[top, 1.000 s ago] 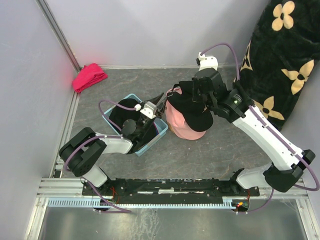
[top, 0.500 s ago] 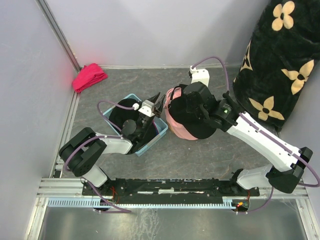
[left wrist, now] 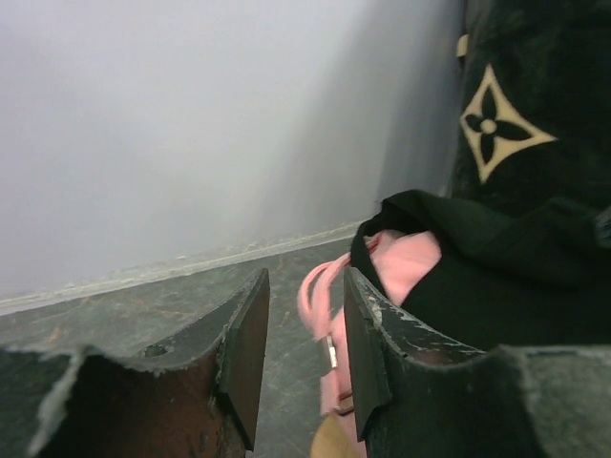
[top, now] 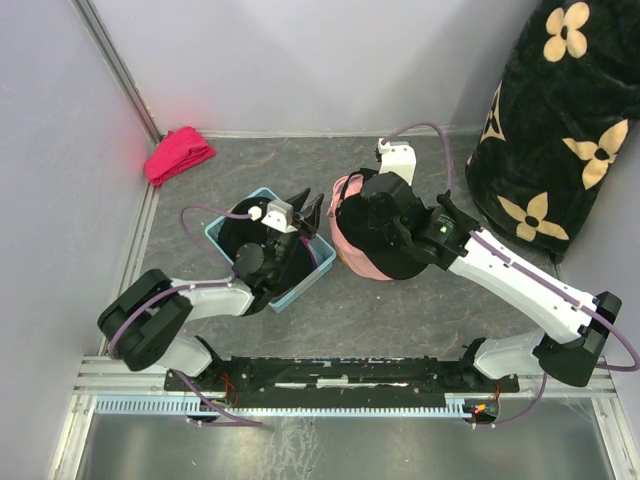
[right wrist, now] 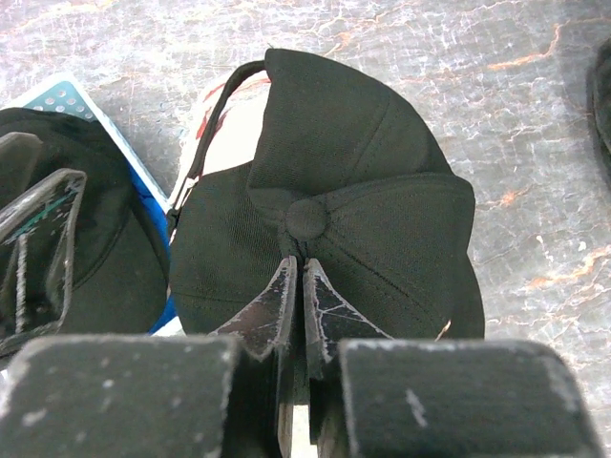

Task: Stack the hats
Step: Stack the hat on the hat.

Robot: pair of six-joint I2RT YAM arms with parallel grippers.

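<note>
A black cap sits over the light pink cap on the grey floor. My right gripper is shut, pinching the black cap's crown just below its top button. In the top view this cap covers most of the pink one. My left gripper is open and empty, just left of the pair. In the left wrist view its jaws frame the pink cap's back strap. A second black cap lies in the blue bin under my left arm.
A red-pink cloth bundle lies at the back left by the wall. A big black fabric with beige flowers fills the back right. Grey walls close the back and left. A tan shape shows below the left jaws.
My right arm has swung left and down, keeping the black cap over the pink cap. My left gripper has shifted slightly left and stayed open.
</note>
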